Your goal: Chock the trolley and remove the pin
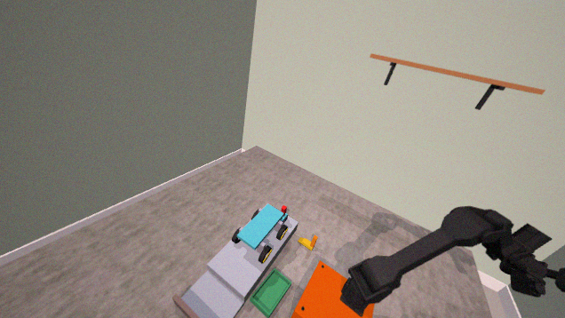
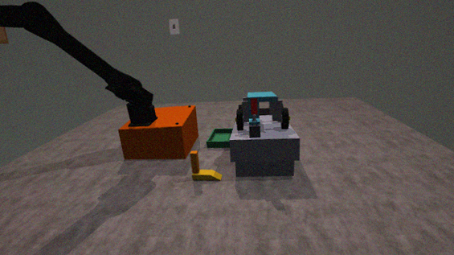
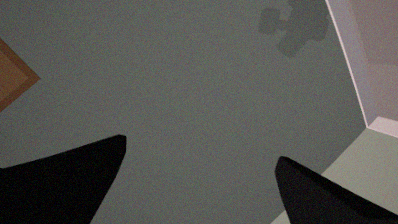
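The blue trolley point(image 1: 263, 226) point(image 2: 262, 95) stands on the grey ramp point(image 1: 235, 266) point(image 2: 266, 155). The stop pin's red head point(image 1: 283, 209) point(image 2: 254, 106) stands upright at the trolley's uphill end. The yellow chock point(image 1: 306, 242) point(image 2: 205, 175) stands on the floor beside the ramp's uphill part, its orange handle point(image 1: 314, 241) point(image 2: 195, 161) upright; its black rubber base is not visible. The green tray point(image 1: 288, 287) point(image 2: 211, 145) lies beside the ramp's lower part and holds nothing that I can see. My gripper point(image 3: 202, 154) is open and empty in the wrist view, far from all of these, facing a wall.
The orange block point(image 1: 329, 289) point(image 2: 153, 143) carries the arm's base, beside the green tray. A wooden shelf point(image 1: 444, 70) on two black brackets is on the wall in the top view. The ramp's low end has a brownish edge strip point(image 1: 181, 306).
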`<state>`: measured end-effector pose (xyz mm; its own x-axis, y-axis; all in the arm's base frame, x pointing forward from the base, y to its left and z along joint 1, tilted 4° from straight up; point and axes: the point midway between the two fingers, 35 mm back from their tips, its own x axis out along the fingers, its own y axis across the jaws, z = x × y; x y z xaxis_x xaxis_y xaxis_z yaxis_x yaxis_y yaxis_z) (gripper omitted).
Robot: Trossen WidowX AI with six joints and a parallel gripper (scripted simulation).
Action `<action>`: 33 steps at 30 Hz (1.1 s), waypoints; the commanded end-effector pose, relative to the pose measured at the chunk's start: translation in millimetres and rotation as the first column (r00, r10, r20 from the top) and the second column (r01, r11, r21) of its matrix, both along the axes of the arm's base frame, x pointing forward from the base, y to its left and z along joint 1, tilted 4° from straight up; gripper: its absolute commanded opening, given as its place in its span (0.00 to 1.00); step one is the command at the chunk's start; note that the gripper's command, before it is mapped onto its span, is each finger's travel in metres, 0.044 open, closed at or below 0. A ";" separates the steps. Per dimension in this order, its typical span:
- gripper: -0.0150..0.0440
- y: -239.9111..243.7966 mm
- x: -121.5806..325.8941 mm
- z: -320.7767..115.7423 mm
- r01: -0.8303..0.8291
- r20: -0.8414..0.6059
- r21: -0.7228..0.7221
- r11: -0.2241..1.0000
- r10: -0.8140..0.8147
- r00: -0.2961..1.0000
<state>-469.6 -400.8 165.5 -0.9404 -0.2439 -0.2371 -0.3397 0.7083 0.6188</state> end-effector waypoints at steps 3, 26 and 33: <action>0.80 -10.5 13.3 -0.5 -0.052 -0.004 0.080 0.995 0.052 0.999; 0.58 -105.4 246.7 -17.3 -0.378 0.200 0.925 0.044 0.788 0.582; 0.58 -107.4 322.1 -26.5 -0.159 0.355 0.934 -0.319 0.869 0.345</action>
<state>-178.1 -511.0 146.2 -0.5578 -0.6396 -0.5289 0.1906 -0.7189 0.6684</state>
